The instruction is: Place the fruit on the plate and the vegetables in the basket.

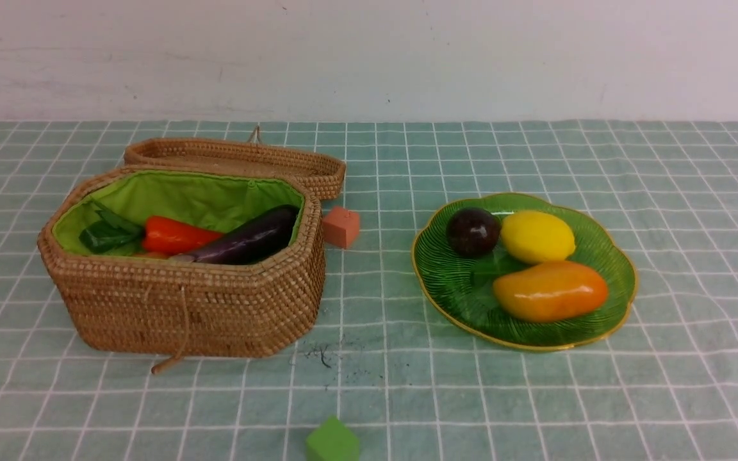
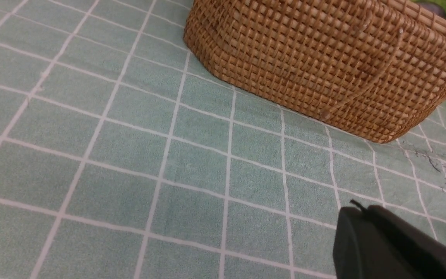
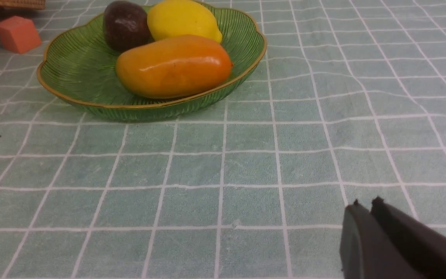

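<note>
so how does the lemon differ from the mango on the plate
The lemon is plain yellow, while the mango shades from yellow to orange. The lemon is shorter and rounder; the mango is longer and oblong. The lemon lies behind the mango, farther from the robot. Both are glossy and rest on the green plate.

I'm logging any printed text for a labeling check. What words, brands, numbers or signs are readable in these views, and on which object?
None: no readable text in any view.
The basket, plate, mango, lemon, mangosteen, eggplant, orange cube and green cube bear no visible lettering.
The dark marks on the tablecloth are smudges, not writing.
</note>
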Controlling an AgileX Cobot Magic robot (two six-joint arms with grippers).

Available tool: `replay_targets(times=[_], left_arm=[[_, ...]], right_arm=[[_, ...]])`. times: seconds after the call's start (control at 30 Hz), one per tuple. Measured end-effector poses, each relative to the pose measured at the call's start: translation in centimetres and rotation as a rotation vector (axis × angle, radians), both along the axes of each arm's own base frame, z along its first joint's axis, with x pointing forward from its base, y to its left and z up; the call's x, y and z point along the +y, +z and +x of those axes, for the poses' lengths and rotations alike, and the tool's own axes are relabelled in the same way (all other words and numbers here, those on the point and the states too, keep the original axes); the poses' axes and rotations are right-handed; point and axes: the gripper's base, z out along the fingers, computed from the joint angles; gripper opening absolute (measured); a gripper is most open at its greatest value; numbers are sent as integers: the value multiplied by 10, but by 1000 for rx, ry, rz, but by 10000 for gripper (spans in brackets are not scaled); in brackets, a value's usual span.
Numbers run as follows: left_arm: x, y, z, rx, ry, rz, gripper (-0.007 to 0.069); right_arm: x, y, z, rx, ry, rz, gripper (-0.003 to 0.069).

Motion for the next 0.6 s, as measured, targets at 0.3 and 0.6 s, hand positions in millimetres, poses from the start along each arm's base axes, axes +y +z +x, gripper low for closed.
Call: replay_targets(times=[0.3, 0.6], left_arm=[[0, 0, 0, 0, 0, 0, -13], [0, 0, 0, 0, 0, 0, -6]], right_arm=[[0, 0, 0, 0, 0, 0, 53], [0, 0, 0, 0, 0, 0, 64]])
